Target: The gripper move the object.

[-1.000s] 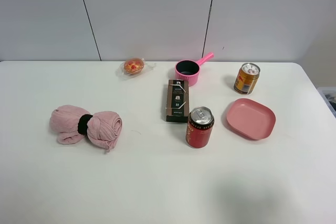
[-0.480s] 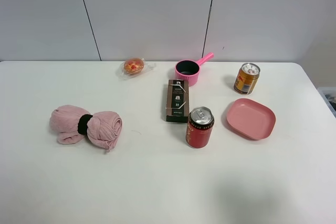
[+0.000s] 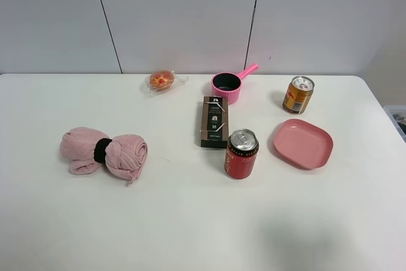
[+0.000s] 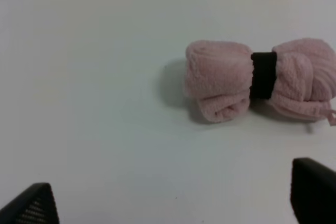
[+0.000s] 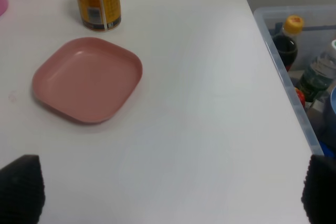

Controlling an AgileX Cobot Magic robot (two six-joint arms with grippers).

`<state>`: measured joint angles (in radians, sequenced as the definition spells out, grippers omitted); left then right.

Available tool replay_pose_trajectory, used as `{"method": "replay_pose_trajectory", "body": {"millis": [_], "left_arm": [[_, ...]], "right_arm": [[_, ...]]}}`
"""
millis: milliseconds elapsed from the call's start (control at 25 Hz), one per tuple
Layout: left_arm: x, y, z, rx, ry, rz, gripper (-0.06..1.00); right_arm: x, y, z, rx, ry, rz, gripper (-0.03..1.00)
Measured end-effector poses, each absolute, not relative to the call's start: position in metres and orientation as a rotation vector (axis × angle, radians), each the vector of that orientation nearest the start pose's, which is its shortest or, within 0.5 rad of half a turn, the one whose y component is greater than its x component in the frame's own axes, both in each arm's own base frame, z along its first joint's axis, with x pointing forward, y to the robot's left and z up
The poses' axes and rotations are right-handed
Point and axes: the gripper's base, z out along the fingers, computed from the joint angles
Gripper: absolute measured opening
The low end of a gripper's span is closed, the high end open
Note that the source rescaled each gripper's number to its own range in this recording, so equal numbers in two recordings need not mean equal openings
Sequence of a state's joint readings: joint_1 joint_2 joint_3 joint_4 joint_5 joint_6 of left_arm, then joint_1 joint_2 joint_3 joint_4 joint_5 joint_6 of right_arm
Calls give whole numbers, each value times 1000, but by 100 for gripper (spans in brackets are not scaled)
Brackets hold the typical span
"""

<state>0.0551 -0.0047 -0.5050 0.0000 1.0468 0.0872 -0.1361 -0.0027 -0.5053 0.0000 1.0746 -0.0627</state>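
Near the tabletop [image 3: 190,220] centre stands the red can [image 3: 242,153], a box [image 3: 214,121] touching-close at its 11 o'clock, a plate [image 3: 303,143] at 3. Both pincers [image 4: 173,203] [image 5: 168,192] are spread, holding nothing. An approach could knock the can over against the box.

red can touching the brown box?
Apart. The exterior high view shows the red can's base a little nearer the camera than the brown box.

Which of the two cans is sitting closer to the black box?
The taller red can. It stands just beside the near right corner of the black box. The shorter gold-orange can stands farther off, beyond the pink plate.
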Motion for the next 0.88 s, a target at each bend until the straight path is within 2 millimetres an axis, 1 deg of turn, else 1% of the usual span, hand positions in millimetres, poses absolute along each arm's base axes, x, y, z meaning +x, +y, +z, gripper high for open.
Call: {"method": "replay_pose_trajectory", "body": {"millis": [880], "left_arm": [[-6, 0, 280, 31, 2021, 89, 67]], "right_arm": [[-6, 1, 278, 75, 2051, -124, 100]]}}
